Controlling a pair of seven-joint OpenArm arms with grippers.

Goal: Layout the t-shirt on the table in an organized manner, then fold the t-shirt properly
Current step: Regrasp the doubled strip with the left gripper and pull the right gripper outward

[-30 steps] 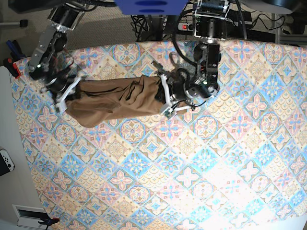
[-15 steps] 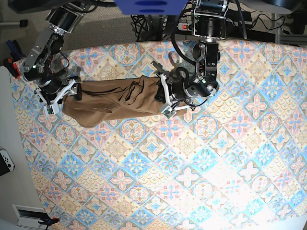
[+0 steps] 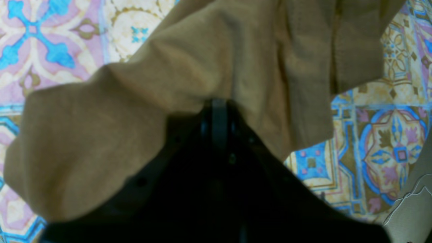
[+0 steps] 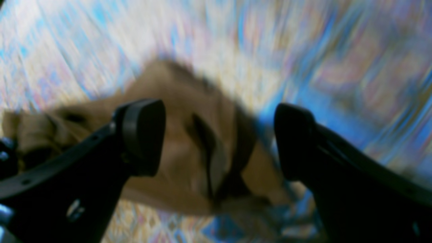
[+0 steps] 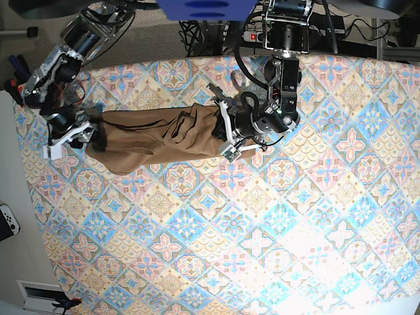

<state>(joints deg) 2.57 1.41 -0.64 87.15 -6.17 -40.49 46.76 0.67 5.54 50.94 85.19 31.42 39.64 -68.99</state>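
Observation:
The tan-brown t-shirt [image 5: 157,138] lies bunched in a long creased strip across the far left part of the table [image 5: 230,223]. My left gripper [image 5: 225,131] is at the shirt's right end. In the left wrist view the left gripper [image 3: 218,108] is shut on the t-shirt [image 3: 135,101], which drapes over it. My right gripper [image 5: 69,136] is at the shirt's left end, by the table's left edge. The right wrist view is motion-blurred. There the right gripper [image 4: 219,135] is open, with the t-shirt [image 4: 182,162] below and beyond its fingers [image 4: 143,135].
The table's left edge runs close to my right arm. A white controller [image 5: 8,220] lies on the floor at the left. Red and blue tools [image 5: 16,82] sit by the far left corner. Cables and a power strip [image 5: 252,36] lie behind the table.
My right gripper has swung left toward the table's edge, off the shirt's left end, which stays put. My left arm has hardly moved.

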